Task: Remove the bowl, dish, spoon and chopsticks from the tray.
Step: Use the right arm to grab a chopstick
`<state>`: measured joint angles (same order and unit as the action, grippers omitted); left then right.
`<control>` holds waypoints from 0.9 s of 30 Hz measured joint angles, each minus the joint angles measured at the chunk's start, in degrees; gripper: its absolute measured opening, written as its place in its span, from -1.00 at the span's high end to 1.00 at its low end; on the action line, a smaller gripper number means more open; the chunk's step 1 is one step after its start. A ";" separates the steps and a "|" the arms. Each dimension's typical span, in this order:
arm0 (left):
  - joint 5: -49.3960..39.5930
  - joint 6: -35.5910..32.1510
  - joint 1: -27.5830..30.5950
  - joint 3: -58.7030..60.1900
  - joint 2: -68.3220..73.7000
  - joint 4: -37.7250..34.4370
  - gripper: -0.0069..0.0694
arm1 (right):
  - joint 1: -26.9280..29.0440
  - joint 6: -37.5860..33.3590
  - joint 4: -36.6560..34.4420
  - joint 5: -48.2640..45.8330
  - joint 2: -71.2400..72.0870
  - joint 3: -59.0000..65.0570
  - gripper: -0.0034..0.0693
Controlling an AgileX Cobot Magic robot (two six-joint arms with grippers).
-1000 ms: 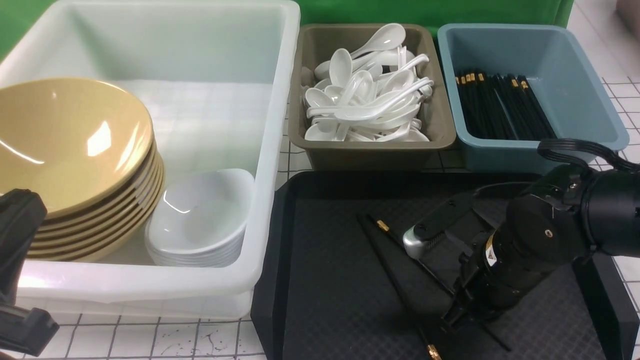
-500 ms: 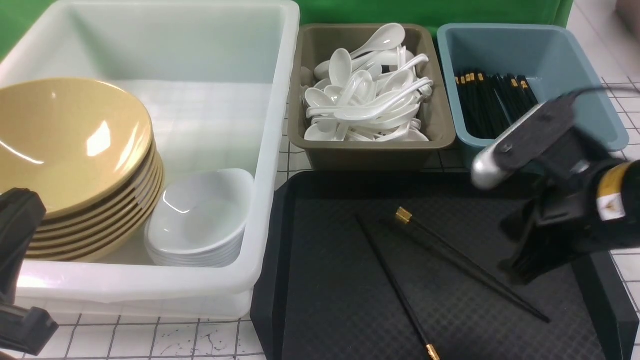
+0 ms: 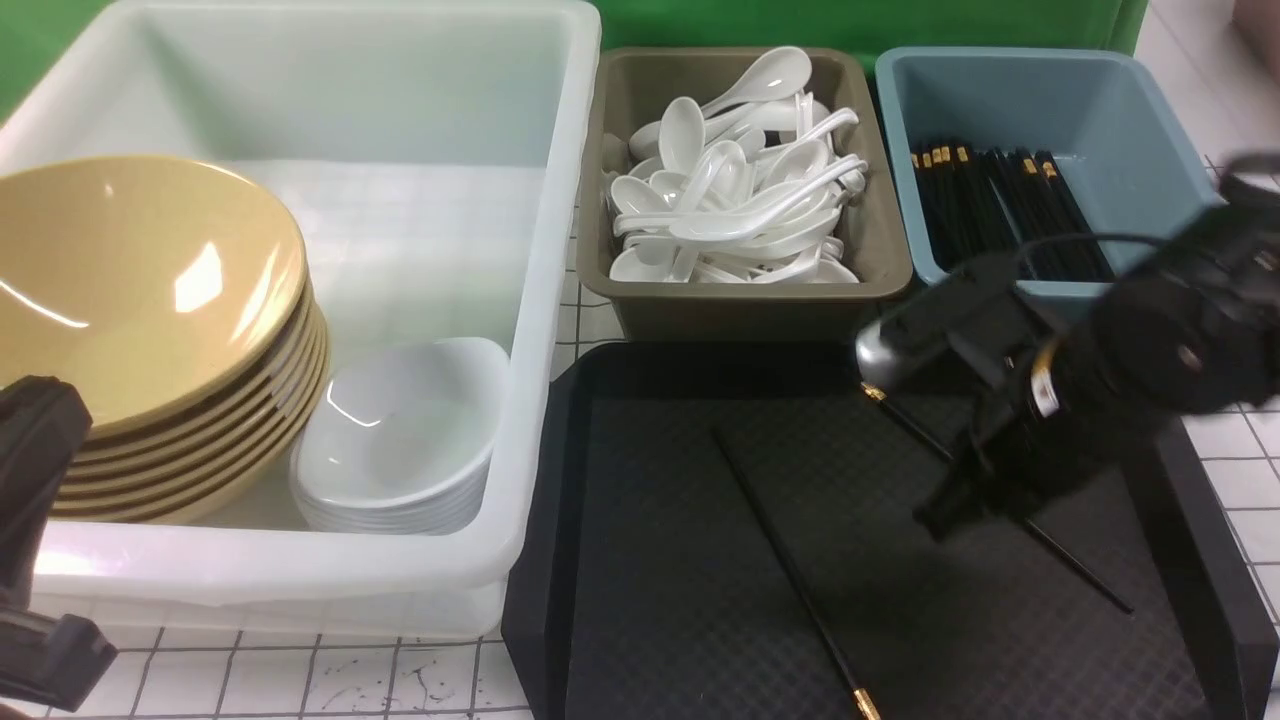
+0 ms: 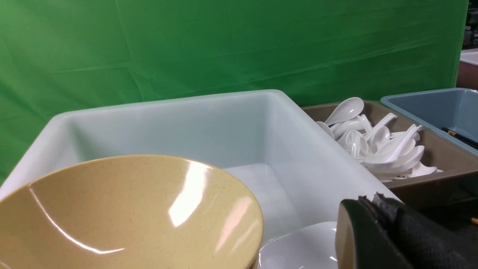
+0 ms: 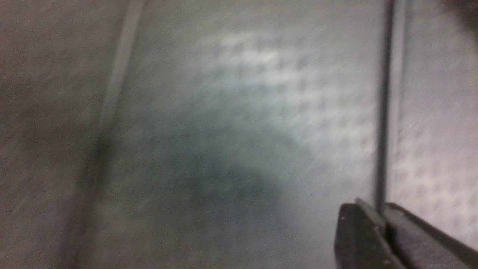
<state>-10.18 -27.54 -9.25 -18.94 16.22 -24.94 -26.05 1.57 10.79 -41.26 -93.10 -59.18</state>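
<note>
My right gripper is opening above one black chopstick that lies on the black tray, gold band towards the bins. In the right wrist view the jaws are over that stick on the blurred tray. The second chopstick lies on the tray. Mustard bowls and white dishes sit stacked in the white bin. Spoons fill the olive bin. My left gripper is shut and empty beside the white bin, low at the left in the front view.
A blue bin holding several black chopsticks stands behind the tray's right end, next to the olive bin. A green backdrop closes off the back. The table is white with a grid pattern.
My right gripper has moved up and towards the back, and one chopstick now lies further back on the tray. The other chopstick stayed on the tray. The left arm has not moved.
</note>
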 joint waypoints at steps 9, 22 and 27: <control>0.56 0.21 0.00 0.05 0.00 0.00 0.83 | 4.03 -0.07 -0.20 2.49 -11.30 -5.84 -0.10; 0.56 0.21 0.00 0.07 0.00 0.00 0.83 | 4.27 -11.27 -15.08 -1.06 -12.93 -6.70 0.75; 0.56 0.21 0.00 0.07 0.00 0.00 0.83 | 4.27 -12.40 -16.60 -3.89 -6.58 -4.57 0.77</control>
<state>-9.61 -27.33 -9.25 -18.87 16.22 -24.94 -21.78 -10.84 -5.82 -45.15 -99.68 -63.75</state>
